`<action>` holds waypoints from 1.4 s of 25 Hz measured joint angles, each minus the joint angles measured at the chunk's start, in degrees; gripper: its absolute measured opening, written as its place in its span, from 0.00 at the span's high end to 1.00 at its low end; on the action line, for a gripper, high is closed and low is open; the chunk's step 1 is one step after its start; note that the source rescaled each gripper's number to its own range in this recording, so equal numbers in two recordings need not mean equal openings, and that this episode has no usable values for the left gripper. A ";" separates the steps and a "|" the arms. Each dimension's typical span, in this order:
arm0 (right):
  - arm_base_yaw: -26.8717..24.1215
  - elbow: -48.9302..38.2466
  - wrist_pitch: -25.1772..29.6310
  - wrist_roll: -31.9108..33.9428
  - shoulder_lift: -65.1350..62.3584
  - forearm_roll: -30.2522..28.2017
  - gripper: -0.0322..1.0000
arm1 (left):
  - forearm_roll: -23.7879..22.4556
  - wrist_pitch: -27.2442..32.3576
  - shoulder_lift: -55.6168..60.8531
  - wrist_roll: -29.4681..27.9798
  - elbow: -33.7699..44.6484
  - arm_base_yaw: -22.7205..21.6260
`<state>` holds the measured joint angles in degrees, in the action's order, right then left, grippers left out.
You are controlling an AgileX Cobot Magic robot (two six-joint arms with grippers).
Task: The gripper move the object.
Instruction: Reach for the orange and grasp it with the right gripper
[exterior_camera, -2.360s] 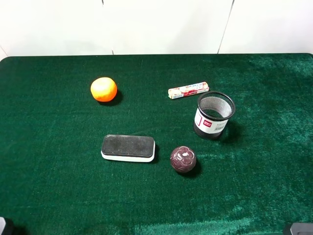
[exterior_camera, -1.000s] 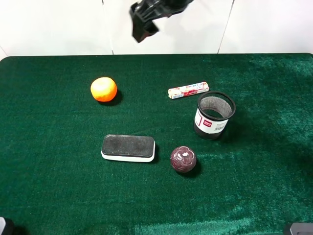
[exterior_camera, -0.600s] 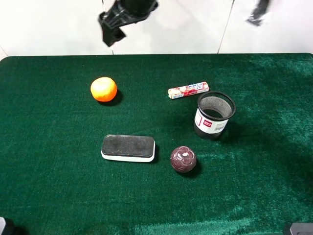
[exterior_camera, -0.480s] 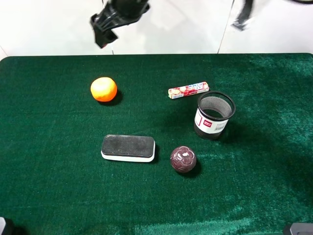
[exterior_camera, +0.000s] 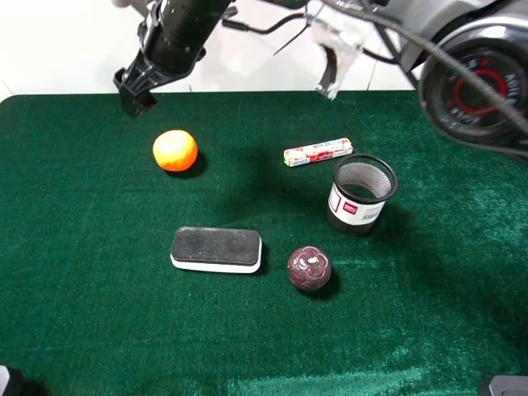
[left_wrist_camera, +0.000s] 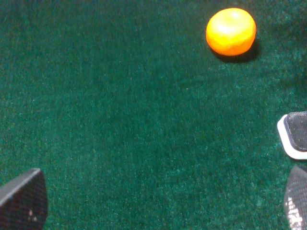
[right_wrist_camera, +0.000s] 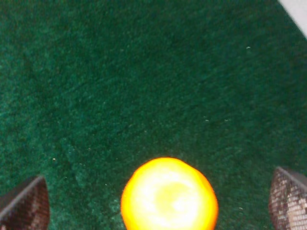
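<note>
My right tool (exterior_camera: 134,89) hangs released over the tangerine (exterior_camera: 175,150) near the desk's (exterior_camera: 82,313) far-left corner; grasp and move not yet done.

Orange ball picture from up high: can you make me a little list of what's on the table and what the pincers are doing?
orange ball: on the green cloth, nothing touching it
right pincer: open, empty, near the table's far edge, close to the orange ball
left pincer: open, empty, seen only in its wrist view
eraser: lying flat near the middle
maroon ball: right of the eraser, apart from it
mesh cup: upright
candy roll: lying behind the mesh cup
</note>
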<state>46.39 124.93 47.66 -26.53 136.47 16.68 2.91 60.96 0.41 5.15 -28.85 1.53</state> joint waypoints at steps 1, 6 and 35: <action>0.07 -0.02 -0.25 -0.15 0.43 0.12 0.01 | 0.00 0.00 0.00 0.00 0.00 0.00; 0.58 0.24 -2.59 -0.40 2.37 0.17 0.01 | 0.00 0.00 0.00 0.00 0.00 0.00; 0.77 0.26 -4.35 -0.35 13.76 -8.94 0.01 | -0.02 0.00 0.00 0.00 0.00 0.00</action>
<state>47.16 125.19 43.31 -26.88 150.24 7.74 2.89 60.96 0.41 5.15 -28.85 1.53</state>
